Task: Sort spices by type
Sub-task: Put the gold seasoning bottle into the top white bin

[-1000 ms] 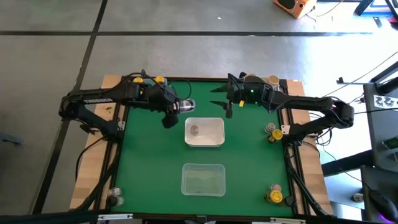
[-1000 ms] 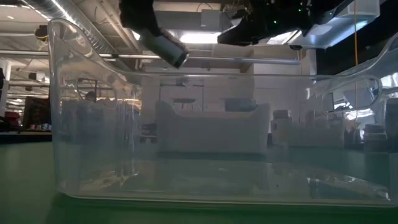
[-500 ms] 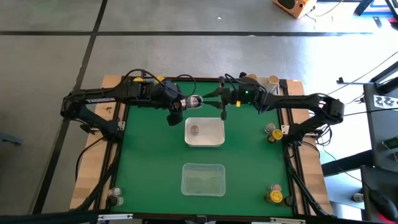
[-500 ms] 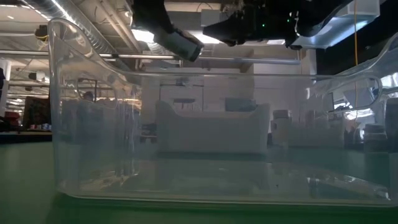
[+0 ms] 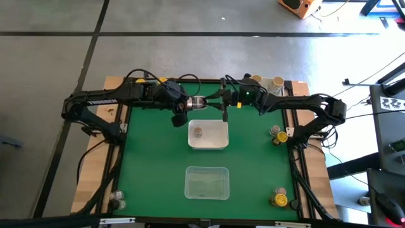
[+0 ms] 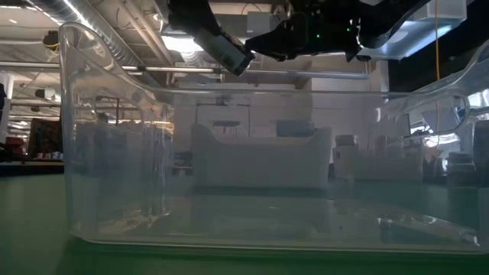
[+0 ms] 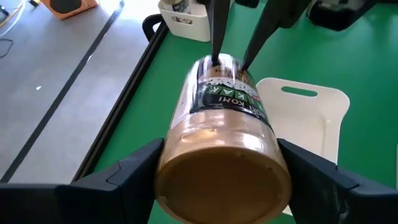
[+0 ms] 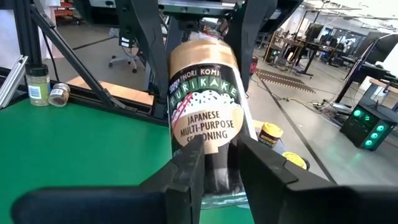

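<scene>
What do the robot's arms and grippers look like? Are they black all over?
Mostly. Both arms are dark and jointed, with thin black cables looping off them. The left gripper and right gripper each have two flat dark fingers. A small green light glows on the right arm.

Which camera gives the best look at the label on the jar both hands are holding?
The right wrist view: the jar faces it, label readable. The left wrist view shows mostly its lid, the high view a small shape between the hands, the low view only one end.

You see the surface (image 5: 152, 164) from straight overhead; low down, you look level through a clear bin (image 6: 260, 168); both wrist views closely share one jar (image 7: 224, 143).
</scene>
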Controlling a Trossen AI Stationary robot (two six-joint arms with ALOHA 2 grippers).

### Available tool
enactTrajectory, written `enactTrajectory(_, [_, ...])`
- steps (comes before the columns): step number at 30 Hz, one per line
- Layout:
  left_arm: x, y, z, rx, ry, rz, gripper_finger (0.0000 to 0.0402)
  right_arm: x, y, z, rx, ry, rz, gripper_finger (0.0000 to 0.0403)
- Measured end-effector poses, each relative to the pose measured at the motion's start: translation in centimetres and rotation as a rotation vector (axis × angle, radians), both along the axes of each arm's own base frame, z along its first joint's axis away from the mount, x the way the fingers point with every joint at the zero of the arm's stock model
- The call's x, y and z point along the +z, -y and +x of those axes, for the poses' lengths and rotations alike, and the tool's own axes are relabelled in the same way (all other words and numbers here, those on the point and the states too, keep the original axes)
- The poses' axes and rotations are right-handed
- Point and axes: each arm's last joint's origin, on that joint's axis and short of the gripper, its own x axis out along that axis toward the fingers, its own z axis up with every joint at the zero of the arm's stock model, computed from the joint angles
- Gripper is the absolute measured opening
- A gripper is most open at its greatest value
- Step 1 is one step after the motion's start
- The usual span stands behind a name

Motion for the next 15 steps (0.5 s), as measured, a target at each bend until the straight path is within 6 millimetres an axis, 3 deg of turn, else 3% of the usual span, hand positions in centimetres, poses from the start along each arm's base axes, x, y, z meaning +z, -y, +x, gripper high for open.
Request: enactTrajectory(15, [1.04,-0.33,0.83,-0.045,0.109,0.076,0.0280,-0.02,0.01,0.00,-0.003,-0.002,-0.001,0.0095])
